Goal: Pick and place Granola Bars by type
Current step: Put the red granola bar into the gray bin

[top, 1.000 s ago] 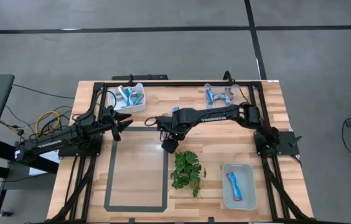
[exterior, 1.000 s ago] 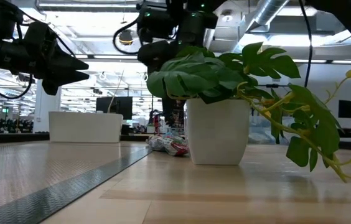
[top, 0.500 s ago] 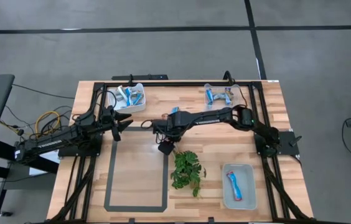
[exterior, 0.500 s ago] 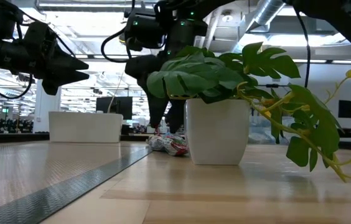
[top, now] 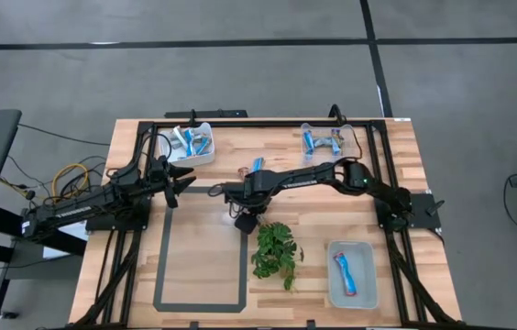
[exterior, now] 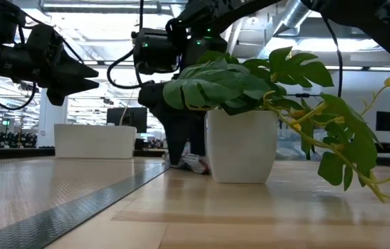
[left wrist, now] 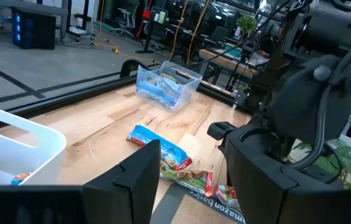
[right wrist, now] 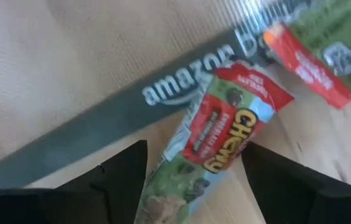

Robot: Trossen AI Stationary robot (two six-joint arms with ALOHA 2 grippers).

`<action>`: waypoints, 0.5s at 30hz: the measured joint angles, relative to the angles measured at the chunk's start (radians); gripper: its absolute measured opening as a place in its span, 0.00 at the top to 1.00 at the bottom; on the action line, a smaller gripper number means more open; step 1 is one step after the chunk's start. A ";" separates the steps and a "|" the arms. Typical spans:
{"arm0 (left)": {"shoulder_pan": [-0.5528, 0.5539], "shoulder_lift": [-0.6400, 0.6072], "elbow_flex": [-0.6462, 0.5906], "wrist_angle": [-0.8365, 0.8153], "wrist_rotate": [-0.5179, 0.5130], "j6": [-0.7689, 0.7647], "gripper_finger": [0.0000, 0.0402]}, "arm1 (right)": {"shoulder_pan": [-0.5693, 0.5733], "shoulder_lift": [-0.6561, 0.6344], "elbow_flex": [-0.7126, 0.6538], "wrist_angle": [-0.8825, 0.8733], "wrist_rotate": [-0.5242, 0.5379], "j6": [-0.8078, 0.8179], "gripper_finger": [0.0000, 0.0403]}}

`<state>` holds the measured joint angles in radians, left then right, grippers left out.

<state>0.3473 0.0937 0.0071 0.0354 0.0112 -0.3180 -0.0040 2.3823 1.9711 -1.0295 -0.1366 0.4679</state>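
Note:
A red-and-green "Chewy" bar (right wrist: pixel 225 140) lies flat across the dark tape line (right wrist: pixel 163 106), with a second red bar (right wrist: pixel 315 56) beside it. My right gripper (right wrist: pixel 194 149) is open and low over the table, one finger on either side of the Chewy bar; whether they touch it does not show. It stands next to the plant pot (exterior: pixel 242 145), in the high view (top: pixel 245 218). A blue-and-white bar (left wrist: pixel 163 149) lies flat nearby. My left gripper (top: pixel 183 183) waits open above the table's left part (exterior: pixel 88 69).
A white bin (top: pixel 194 143) with blue bars stands at the far left. A clear bin (top: pixel 323 139) with blue bars stands at the far right. A grey tray (top: pixel 361 261) near the right edge holds a blue bar with a red end. The leafy plant (top: pixel 275 249) stands right beside my right gripper.
My right gripper has come down beside the plant to table height, shifting slightly toward the table's left edge, and now stands over the bars by the tape corner. Bars and left arm have kept still.

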 joint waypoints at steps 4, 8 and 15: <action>0.000 0.000 0.000 0.000 0.000 0.000 0.56 | 0.000 0.009 0.004 0.004 0.000 -0.009 0.37; 0.000 0.000 0.000 0.000 0.000 0.000 0.56 | 0.000 0.009 0.004 0.007 0.007 -0.009 0.37; 0.000 0.000 0.000 0.000 0.000 0.000 0.56 | 0.000 0.010 0.003 0.002 0.011 -0.024 0.56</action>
<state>0.3473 0.0937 0.0071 0.0355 0.0113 -0.3180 -0.0044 2.3920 1.9743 -1.0279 -0.1257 0.4438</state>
